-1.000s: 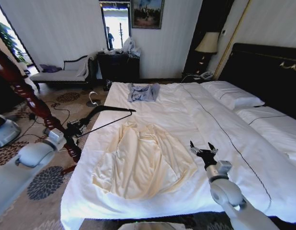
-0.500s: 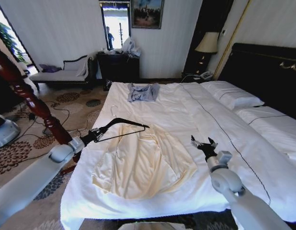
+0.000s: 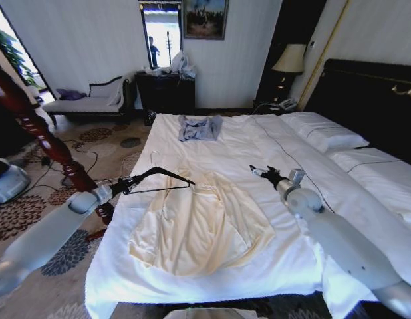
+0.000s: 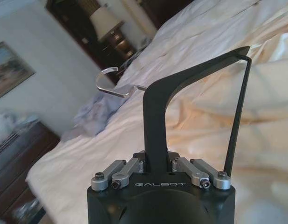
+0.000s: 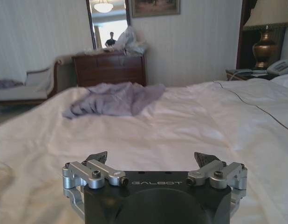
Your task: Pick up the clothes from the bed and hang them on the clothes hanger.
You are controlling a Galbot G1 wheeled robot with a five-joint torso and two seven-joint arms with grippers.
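Gripping the black triangular hanger (image 3: 160, 178), left end effector (image 3: 123, 186) hovers beside the cream shirt's (image 3: 199, 222) collar (right end effector (image 3: 262, 174) spread open, empty, opposite side).

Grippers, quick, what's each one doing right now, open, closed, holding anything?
Left gripper: shut on the clothes hanger, held above the clothes near the bed edge.
Right gripper: open, empty, low over the bed.

The clothes hanger (image 4: 155, 100) is matt black plastic with a shiny metal hook (image 4: 113, 84). The shirt (image 3: 195, 222) is thin, wrinkled cream cloth. The bed (image 3: 259, 153) has smooth white cloth.
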